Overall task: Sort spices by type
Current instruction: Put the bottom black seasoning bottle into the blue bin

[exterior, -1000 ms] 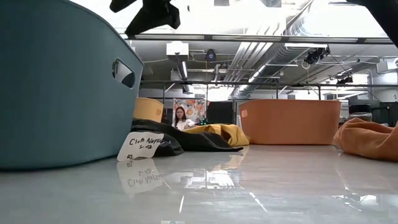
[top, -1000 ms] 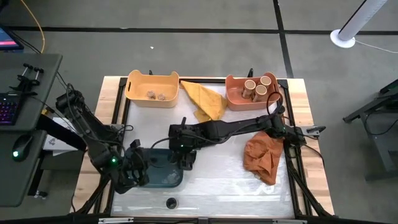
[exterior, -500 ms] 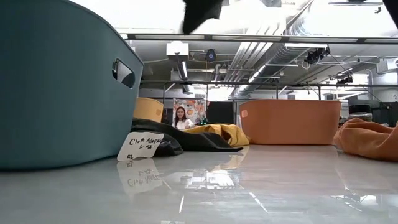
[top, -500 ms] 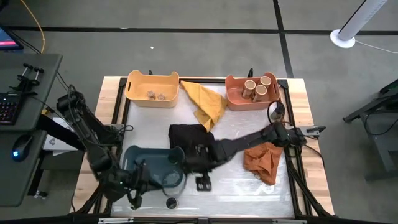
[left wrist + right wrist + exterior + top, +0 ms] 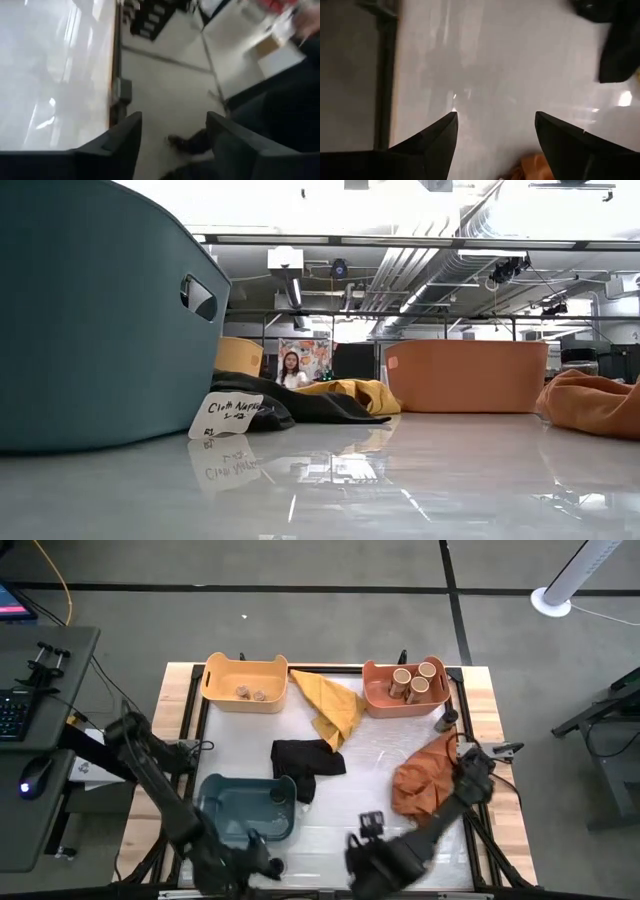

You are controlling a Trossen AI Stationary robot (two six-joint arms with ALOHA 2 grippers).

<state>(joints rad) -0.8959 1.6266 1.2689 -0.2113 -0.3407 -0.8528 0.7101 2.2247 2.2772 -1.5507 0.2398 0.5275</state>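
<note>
While both arms sit at the near edge of the white tabletop (image 5: 350,795), the left gripper (image 5: 172,145) has its dark fingers apart over the floor past the table edge, and the right gripper (image 5: 495,142) has its fingers apart above bare tabletop, neither holding anything. Three tan-lidded cylindrical spice jars (image 5: 415,680) stand in the salmon plastic bin (image 5: 375,700) and small brown lumpy pieces (image 5: 250,693) lie in the yellow plastic bin (image 5: 215,685), both at the far edge, well apart from the grippers; a blue plastic bin (image 5: 240,802) sits near the left arm
</note>
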